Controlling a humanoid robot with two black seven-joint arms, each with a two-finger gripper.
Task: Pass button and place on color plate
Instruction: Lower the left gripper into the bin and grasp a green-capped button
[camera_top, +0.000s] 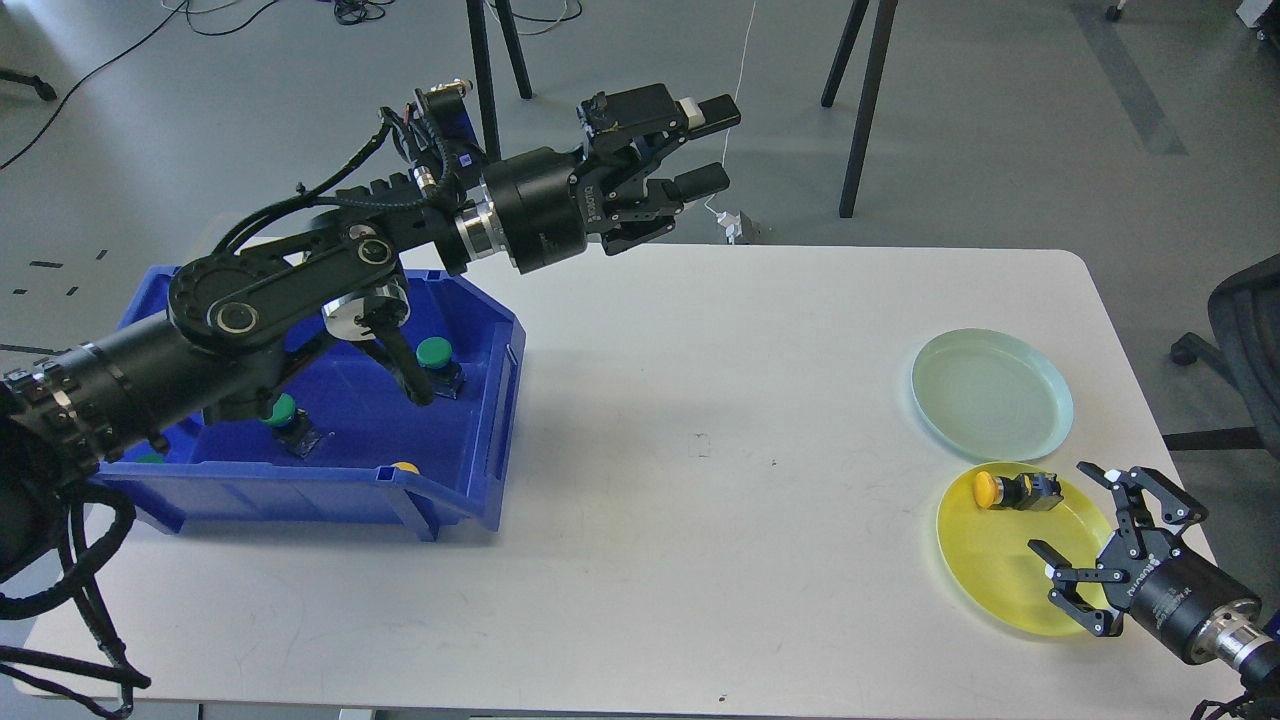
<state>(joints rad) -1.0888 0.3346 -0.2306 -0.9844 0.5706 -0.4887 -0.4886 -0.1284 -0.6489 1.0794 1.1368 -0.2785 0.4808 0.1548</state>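
So progress check: one yellow-capped push button with a black body (1017, 491) is already lying on its side on the translucent yellow round plate (990, 580) at the lower right of the frame, up near the plate's far edge. That one looks done to me, yellow on yellow.

The right gripper (1100, 545) sits right over the near-right side of that plate with its fingers spread wide and nothing between them, just beside the button but not touching it.

The pale green translucent round plate (992, 395), just above the yellow one, has nothing on it.

Over on the left, the blue plastic storage bin (500, 400) holds at least two green-capped buttons (434, 352), plus a bit of yellow peeking over the front lip, which might be another yellow button, but it's mostly hidden so don't quote me.

The left gripper (705, 150) is up high in the upper middle of the frame, beyond the table's far edge, fingers apart and empty.

My read: one of several is placed, and the green ones need picking, handing across and dropping on the green plate.
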